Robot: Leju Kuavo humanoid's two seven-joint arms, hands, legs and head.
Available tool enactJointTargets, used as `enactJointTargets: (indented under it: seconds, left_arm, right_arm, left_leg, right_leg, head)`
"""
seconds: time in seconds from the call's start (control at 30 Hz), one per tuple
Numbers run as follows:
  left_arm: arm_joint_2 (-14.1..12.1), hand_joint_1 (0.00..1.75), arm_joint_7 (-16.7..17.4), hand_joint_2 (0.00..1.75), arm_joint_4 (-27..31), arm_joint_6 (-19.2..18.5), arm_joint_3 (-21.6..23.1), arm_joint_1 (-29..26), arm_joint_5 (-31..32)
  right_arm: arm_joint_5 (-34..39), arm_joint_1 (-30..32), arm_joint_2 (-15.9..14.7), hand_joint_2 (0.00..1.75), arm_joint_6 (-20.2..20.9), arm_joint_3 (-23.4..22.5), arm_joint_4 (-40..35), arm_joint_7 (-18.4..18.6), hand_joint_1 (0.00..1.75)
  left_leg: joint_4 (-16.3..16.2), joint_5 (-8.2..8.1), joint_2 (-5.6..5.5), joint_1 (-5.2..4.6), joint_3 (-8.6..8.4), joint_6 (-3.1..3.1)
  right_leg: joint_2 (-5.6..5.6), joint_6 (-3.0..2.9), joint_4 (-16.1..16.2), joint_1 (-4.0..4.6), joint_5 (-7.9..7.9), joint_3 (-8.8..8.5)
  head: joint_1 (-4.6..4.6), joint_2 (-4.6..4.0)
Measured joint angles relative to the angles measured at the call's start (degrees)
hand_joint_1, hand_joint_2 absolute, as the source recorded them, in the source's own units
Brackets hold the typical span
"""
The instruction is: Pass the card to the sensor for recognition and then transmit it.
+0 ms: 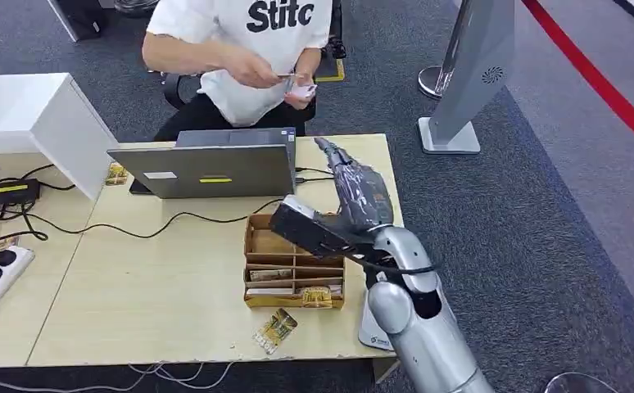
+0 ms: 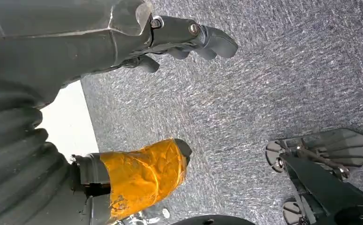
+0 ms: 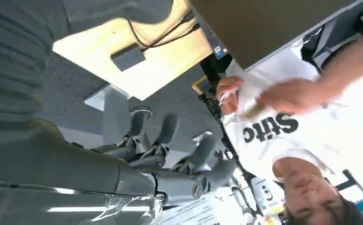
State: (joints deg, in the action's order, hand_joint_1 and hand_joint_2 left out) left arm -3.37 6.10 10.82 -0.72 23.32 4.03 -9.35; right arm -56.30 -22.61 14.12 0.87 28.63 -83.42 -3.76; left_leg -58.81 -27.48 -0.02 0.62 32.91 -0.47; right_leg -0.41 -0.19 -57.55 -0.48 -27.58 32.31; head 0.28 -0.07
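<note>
Item: card (image 1: 301, 88). You find it pinched in the person's hands (image 1: 277, 78) at 12 o'clock, across the table (image 1: 133, 295) behind the laptop (image 1: 207, 168); in the right wrist view it shows as a small pale sliver at the person's fingers (image 3: 229, 91).

Handling, by judgement: light, thin, stiff, likely slick. Take it by an edge between thumb and finger pads; a flat press would let it slide.

Right hand (image 1: 355, 192): raised at 1 o'clock over the table's far corner, fingers (image 3: 170, 136) spread and holding nothing.

Left hand (image 2: 137, 47): hangs toward the carpet (image 2: 264, 79), fingers loosely curled, thumb (image 2: 142, 176) wrapped in orange tape, nothing held.

Also present: cardboard tray (image 1: 293, 266) at centre; loose packet (image 1: 276, 329) at 6 o'clock of it.
</note>
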Motion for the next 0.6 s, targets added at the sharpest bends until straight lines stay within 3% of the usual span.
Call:
enactJointTargets:
  seconds: [0.4, 0.6]
  left_arm:
    - [0.0, 0.0, 0.0, 1.75, 0.0, 0.17, 0.0, -0.02, -0.53]
    - [0.02, 0.0, 0.0, 1.75, 0.0, 0.63, -0.09, -0.17, -1.86]
  right_arm:
    - [-0.09, 3.02, -1.01, 1.75, -0.59, 3.0, -6.74, -0.57, 0.0]
    - [0.35, 8.58, -3.94, 1.75, -5.32, 5.29, -15.31, -3.02, 0.0]
  left_leg:
    - [0.0, 0.0, 0.02, 0.0, -0.01, 0.0]
    - [0.0, -0.04, -0.01, 0.0, 0.01, -0.01]
  right_leg:
    - [0.01, 0.0, 0.0, 0.0, 0.0, 0.0]
    - [-0.01, 0.0, 0.04, 0.0, -0.02, 0.01]
  head:
    - [0.0, 0.0]
    - [0.0, 0.0]
